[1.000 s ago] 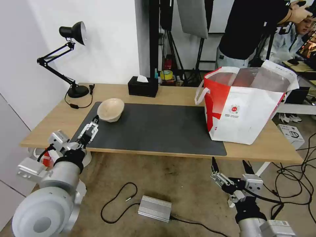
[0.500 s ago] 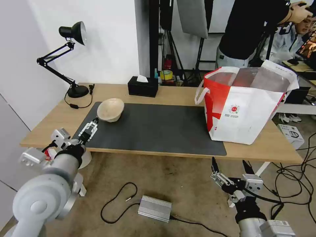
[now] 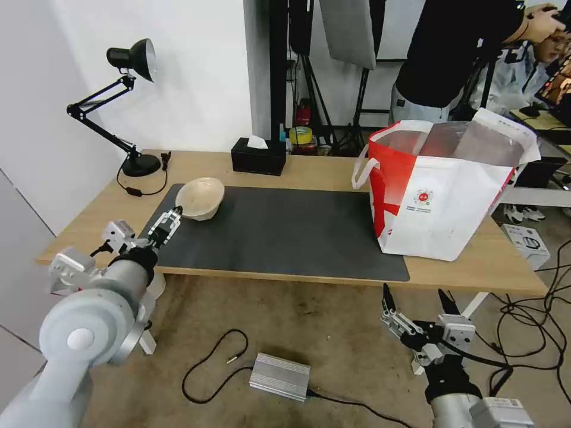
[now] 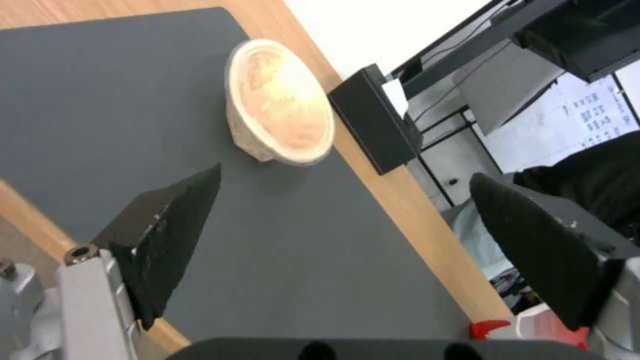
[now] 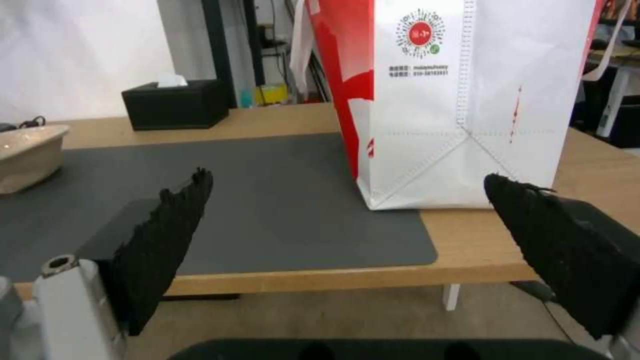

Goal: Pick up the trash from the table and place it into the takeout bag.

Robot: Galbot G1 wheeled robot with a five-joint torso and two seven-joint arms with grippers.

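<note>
The left gripper (image 3: 168, 223) hangs over the near left corner of the mat (image 3: 285, 229), its fingers spread apart with nothing between them. Its tips point at the bowl (image 3: 200, 198), which sits just beyond them on the mat's far left corner, not touched. In the left wrist view the gripper (image 4: 347, 200) frames that bowl (image 4: 280, 102) from above: it is beige paper, round, with a rolled rim and a mottled, shiny tan inside, and it leans a little to one side. Past it in that view lies the tissue box (image 4: 373, 122), black with a white sheet sticking out, on the bare wood of the table (image 4: 407, 200).

The right gripper (image 3: 416, 303) waits low in front of the table's near edge, below the bag (image 3: 443, 190), with its fingers wide apart and empty. Its own camera looks level across the tabletop: between the black fingertips (image 5: 177, 220) stands the bag (image 5: 460, 100), resting partly on the mat's right end and partly on the wood, white on the near face with a round red logo, red on its left side. The bowl's side wall (image 5: 27, 160) shows at that view's edge, plain and pale.

From the head, the bag's silvery lining and white handles show at its open top. A black desk lamp (image 3: 128, 107) stands on the table's far left corner.
</note>
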